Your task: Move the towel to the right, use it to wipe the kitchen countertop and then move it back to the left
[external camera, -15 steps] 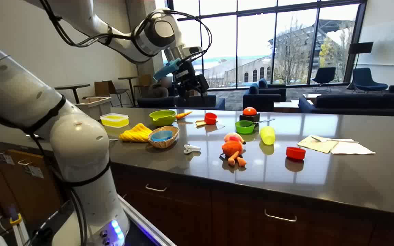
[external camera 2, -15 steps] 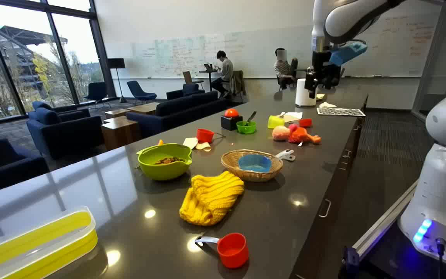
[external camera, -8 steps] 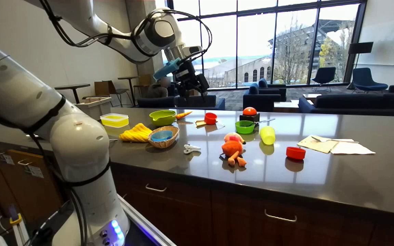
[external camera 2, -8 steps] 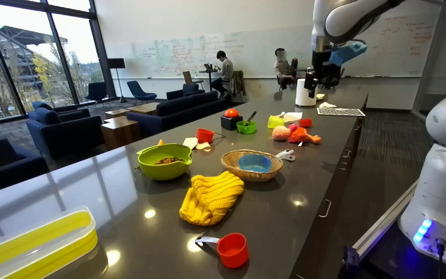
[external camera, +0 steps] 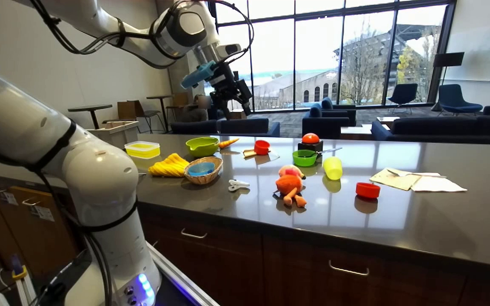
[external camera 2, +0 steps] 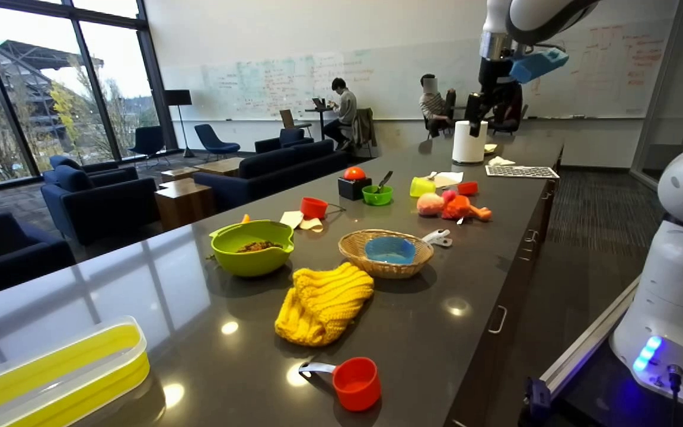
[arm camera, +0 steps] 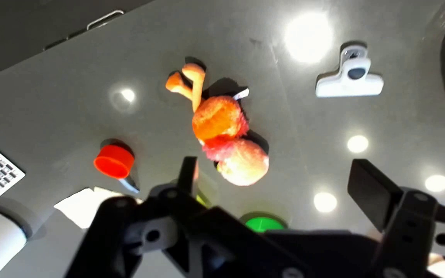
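Observation:
The towel is a folded yellow knitted cloth (external camera: 169,165) lying on the dark grey countertop (external camera: 440,225), beside the wicker basket. It also shows in an exterior view (external camera 2: 325,303) and is out of sight in the wrist view. My gripper (external camera: 237,111) is high above the countertop, well apart from the towel, on its right in an exterior view. In the wrist view my gripper (arm camera: 276,170) has its fingers wide apart with nothing between them. It also shows in an exterior view (external camera 2: 474,130), in front of a white paper roll.
A wicker basket (external camera: 216,173) with a blue bowl (external camera 2: 390,249) and a lime bowl (external camera 2: 251,252) stand near the towel. A red measuring cup (external camera 2: 356,382) lies nearby. An orange plush toy (arm camera: 218,119), white clip (arm camera: 350,77), green bowl (external camera: 304,158) and red cup (external camera: 367,190) stand further along.
The arm is still between the two earlier moments, then my gripper shifts left and slightly up in an exterior view. The towel and the other objects have not moved.

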{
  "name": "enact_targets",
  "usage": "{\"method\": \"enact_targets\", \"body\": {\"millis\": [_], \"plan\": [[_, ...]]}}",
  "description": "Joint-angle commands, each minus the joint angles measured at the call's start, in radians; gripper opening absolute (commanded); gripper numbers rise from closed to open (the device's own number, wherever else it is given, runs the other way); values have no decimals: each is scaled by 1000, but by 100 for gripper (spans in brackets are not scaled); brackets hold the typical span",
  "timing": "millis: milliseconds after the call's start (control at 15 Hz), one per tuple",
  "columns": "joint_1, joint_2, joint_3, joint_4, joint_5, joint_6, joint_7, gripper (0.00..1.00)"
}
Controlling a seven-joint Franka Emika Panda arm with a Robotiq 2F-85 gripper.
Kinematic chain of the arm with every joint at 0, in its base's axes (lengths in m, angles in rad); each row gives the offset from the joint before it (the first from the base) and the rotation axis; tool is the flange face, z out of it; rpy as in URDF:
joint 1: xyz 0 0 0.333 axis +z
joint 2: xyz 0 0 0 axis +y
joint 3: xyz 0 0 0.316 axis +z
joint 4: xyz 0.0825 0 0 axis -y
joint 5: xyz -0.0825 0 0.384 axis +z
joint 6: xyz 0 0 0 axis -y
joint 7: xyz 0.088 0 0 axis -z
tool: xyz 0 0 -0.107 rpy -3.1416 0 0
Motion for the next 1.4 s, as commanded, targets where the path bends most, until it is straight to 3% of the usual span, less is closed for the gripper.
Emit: {"method": "enact_targets", "body": {"millis": [0,400,600,667,1000,1133,1333], "plan": [[63,-39,43,-34,-6,-176,-48,100],[130,-55,123,-116,-92,-457,-37,100],[194,-52,151,-136,-130,-576,-93,100],[177,-27,120,-117,-107,-529,-49,100],[192,-27,115,-122,-107,-536,-45,100],[233,-38,124,-130,-162,-567,-161,100],[318,-27,175,-154,-135,-627,-194,100]]}}
